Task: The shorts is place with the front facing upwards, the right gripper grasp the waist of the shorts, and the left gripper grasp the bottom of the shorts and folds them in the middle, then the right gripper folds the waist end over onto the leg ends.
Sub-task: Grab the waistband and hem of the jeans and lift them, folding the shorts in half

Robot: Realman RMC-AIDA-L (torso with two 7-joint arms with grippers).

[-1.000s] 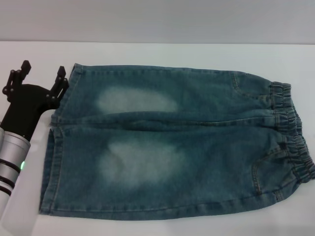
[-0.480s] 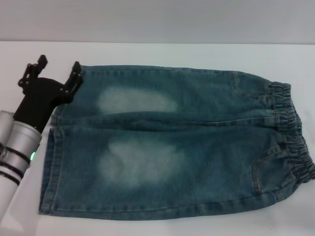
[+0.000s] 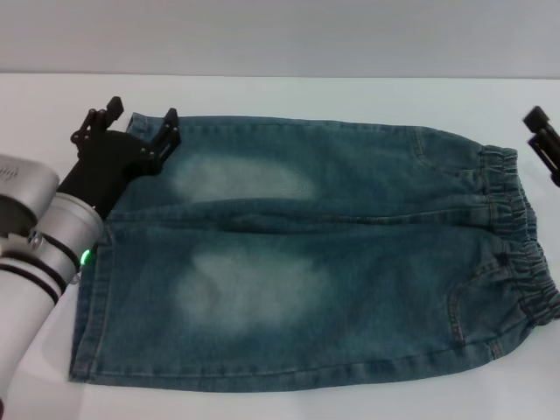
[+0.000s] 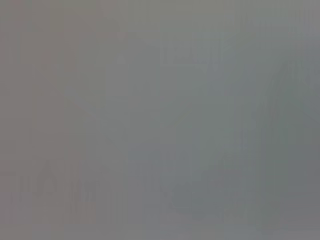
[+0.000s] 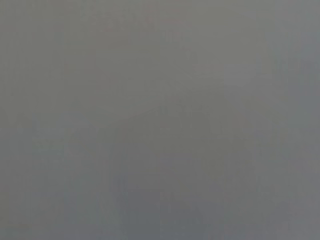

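Note:
Blue denim shorts [image 3: 306, 254] lie flat on the white table [image 3: 280, 92], front side up. The crinkled elastic waist [image 3: 518, 236] points to the right. The bottom of the shorts [image 3: 87, 297], two straight leg hems, points to the left. My left gripper [image 3: 140, 115] is open and hovers over the far corner of the far leg hem, its prongs astride the denim edge. Only the black tip of my right gripper [image 3: 544, 140] shows at the right edge, just beyond the far end of the waist. Both wrist views show nothing but grey.
White tabletop surrounds the shorts, with a strip free behind them up to the grey back wall [image 3: 280, 35]. The near edge of the shorts lies close to the bottom of the head view.
My left gripper has moved right and farther back, from beside the leg hem to over its far corner. My right gripper has come into view at the right edge.

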